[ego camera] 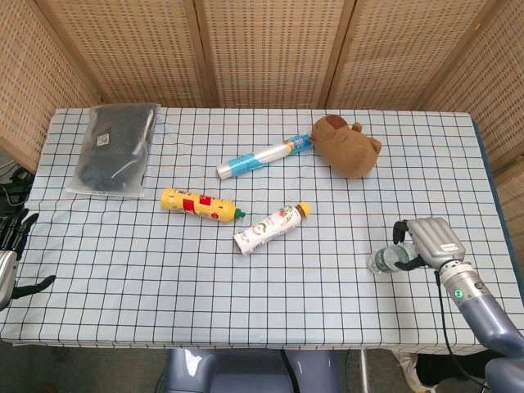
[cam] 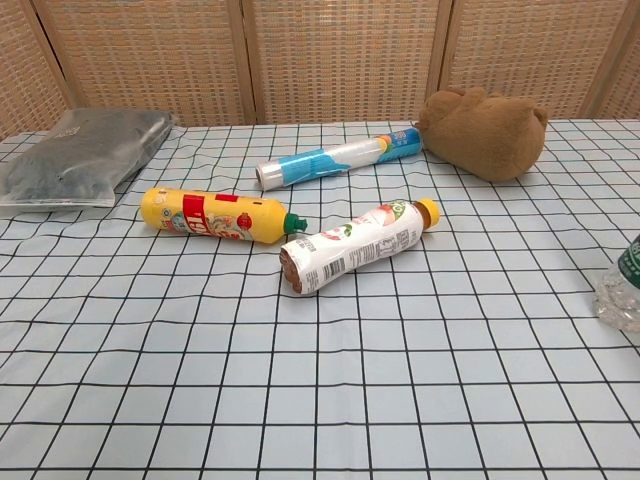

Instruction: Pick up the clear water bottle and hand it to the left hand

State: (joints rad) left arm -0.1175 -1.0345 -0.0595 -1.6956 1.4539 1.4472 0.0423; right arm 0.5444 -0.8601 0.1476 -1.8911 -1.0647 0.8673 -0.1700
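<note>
Clear water bottle [ego camera: 388, 256] lies on table just left of right hand [ego camera: 431, 242], long axis pointing toward its palm. Fingers curl round bottle's near end; firm hold — cannot tell. Left hand [ego camera: 10, 255] open, far off, empty.

The table [ego camera: 123, 270] wears a pale cloth with a dark grid. At its far left corner lies a dark packet in clear wrap [ego camera: 115, 147]. Mid-table, a blue and white tube [ego camera: 264, 156] lies slanted, its far end just beside a brown plush toy [ego camera: 348, 146]. Nearer the front lie 2 bottles on their sides: a yellow bottle with a green cap [ego camera: 201, 204] and a white bottle with an orange cap [ego camera: 270, 228]. Near the right edge lies the clear water bottle [ego camera: 388, 258], on its side.
</note>
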